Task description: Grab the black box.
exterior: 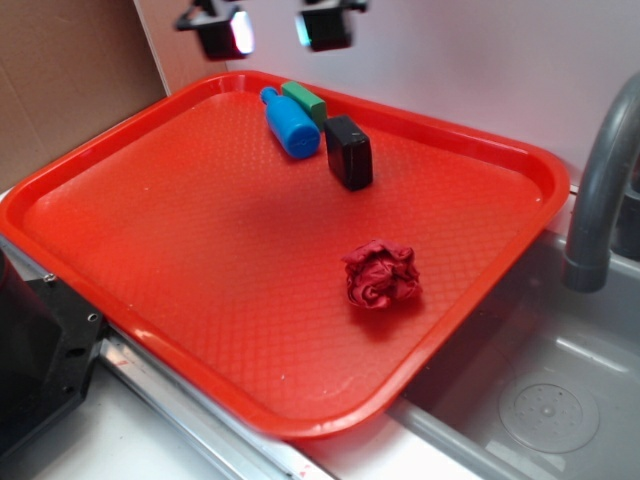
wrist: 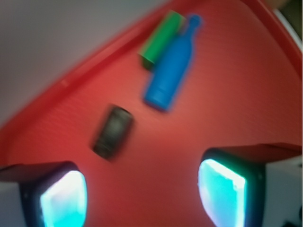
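Nothing grabbed yet: we see the gripper point(exterior: 270, 28) with jaws apart, empty, high above the tray point(exterior: 120, 215). The black box point(exterior: 348, 151) lies on the tray's far side, beside the blue bottle point(exterior: 290, 124). Descent and closing remain.

Black box point(exterior: 348, 151) lying free at the far side of the red tray point(exterior: 200, 250).

It is a small, glossy black rectangular block with rounded corners, resting on the tray floor with one long edge running near to far. It sits just right of the blue bottle point(exterior: 291, 125) and near the green block point(exterior: 305, 102), apart from both as far as the exterior view shows. In the blurred wrist view it appears as a dark oblong point(wrist: 112, 131), alone on bare tray surface.
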